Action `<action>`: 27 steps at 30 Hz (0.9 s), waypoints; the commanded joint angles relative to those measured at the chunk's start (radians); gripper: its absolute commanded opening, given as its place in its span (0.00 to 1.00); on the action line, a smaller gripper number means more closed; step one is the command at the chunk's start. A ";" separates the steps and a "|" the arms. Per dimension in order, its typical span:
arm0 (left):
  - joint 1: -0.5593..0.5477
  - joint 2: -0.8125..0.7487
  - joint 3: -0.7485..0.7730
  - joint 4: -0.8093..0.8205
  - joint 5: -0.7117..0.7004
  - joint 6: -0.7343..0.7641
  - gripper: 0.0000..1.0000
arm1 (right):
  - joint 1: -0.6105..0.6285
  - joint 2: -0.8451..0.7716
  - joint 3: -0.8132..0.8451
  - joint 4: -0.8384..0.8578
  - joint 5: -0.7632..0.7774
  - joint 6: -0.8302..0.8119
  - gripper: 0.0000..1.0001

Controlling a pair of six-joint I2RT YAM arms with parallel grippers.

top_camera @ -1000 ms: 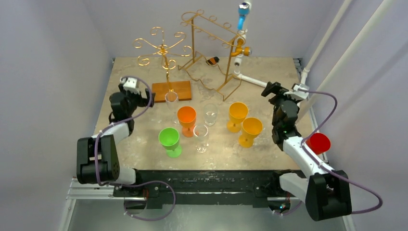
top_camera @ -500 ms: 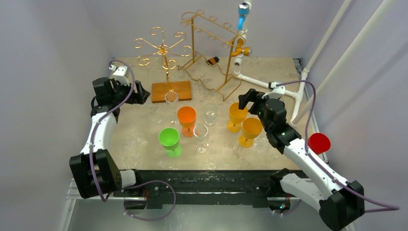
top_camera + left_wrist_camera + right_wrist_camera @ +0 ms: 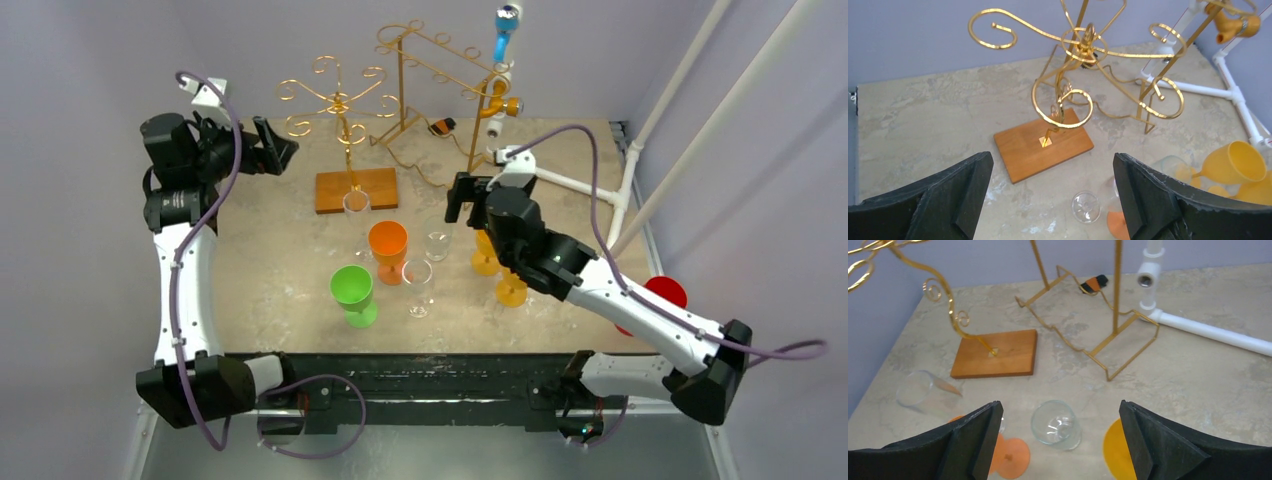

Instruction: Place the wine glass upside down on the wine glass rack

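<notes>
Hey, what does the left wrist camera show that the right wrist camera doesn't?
Only the left wrist view shows the orange pipe fitting. Only the right wrist view shows the small orange-and-black object lying far back. Both show the rectangular wooden rack base and the white plastic pipe.

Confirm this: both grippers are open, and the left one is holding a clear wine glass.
Wrong about the hold. Both grippers are open, but the left gripper holds nothing: the left wrist view shows no glass between its jaws; a clear wine glass stands on the table below.
</notes>
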 commanded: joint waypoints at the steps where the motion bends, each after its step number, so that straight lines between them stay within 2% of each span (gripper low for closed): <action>1: 0.004 0.051 0.126 -0.067 0.031 -0.114 1.00 | 0.110 0.122 0.169 -0.096 0.100 -0.047 0.99; 6: -0.018 0.115 0.174 -0.020 0.005 -0.193 0.98 | 0.161 0.238 0.310 -0.104 0.055 -0.081 0.94; 10: -0.084 0.169 0.228 -0.068 -0.064 -0.180 0.84 | 0.168 0.295 0.404 -0.135 0.047 -0.095 0.90; 13: -0.111 0.176 0.240 -0.078 -0.113 -0.169 0.79 | 0.170 0.333 0.472 -0.163 0.034 -0.114 0.88; 19: -0.115 0.186 0.241 -0.039 -0.147 -0.203 0.37 | 0.169 0.422 0.618 -0.211 0.005 -0.158 0.85; 25: -0.131 0.193 0.232 -0.024 -0.088 -0.232 0.08 | 0.165 0.542 0.805 -0.268 -0.025 -0.173 0.85; 27: -0.141 0.180 0.215 -0.014 -0.088 -0.245 0.04 | 0.159 0.581 0.867 -0.284 -0.036 -0.173 0.85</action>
